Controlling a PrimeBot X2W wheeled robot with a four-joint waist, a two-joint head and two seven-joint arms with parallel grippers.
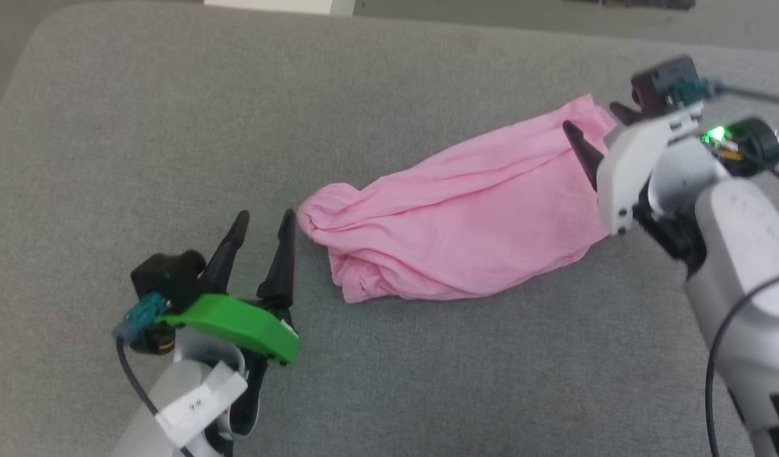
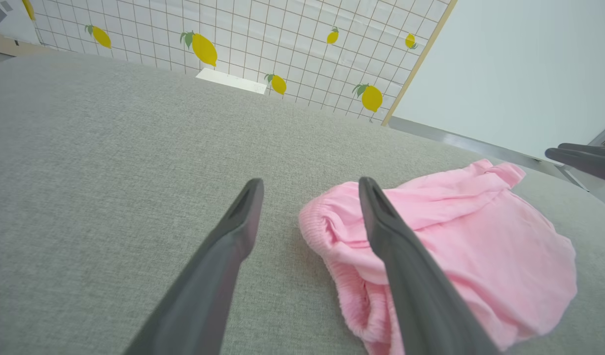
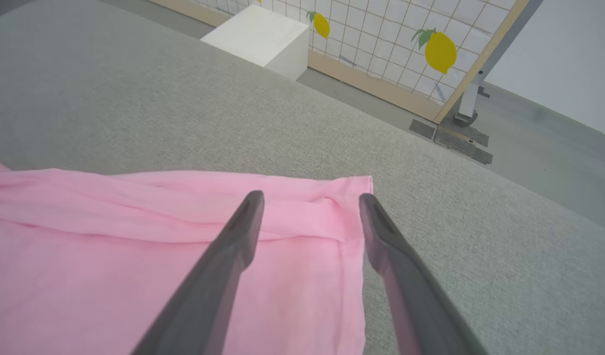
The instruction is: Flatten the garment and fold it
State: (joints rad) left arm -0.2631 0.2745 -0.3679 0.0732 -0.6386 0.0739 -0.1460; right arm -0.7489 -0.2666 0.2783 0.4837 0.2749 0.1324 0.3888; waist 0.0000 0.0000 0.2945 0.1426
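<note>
Two grippers hang low over a grey fabric worktop (image 1: 173, 114). The left gripper (image 1: 265, 216), jaws apart, is just beside the gathered end of the pink garment (image 1: 452, 216), which lies crumpled mid-worktop. The right gripper (image 1: 589, 117), jaws apart, is over its opposite corner. Beyond are a white box (image 3: 263, 34), grey floor (image 3: 529, 143), a lemon-printed grid panel (image 2: 282, 39) and a pale wall (image 2: 519, 64)

The left gripper (image 1: 265, 214) carries a bright green cover (image 1: 237, 324), the right gripper (image 1: 590, 116) a white cover (image 1: 630, 158). Both have long dark fingers (image 1: 282, 254), pale forearms (image 1: 745, 254) and black cables (image 1: 710, 368).
</note>
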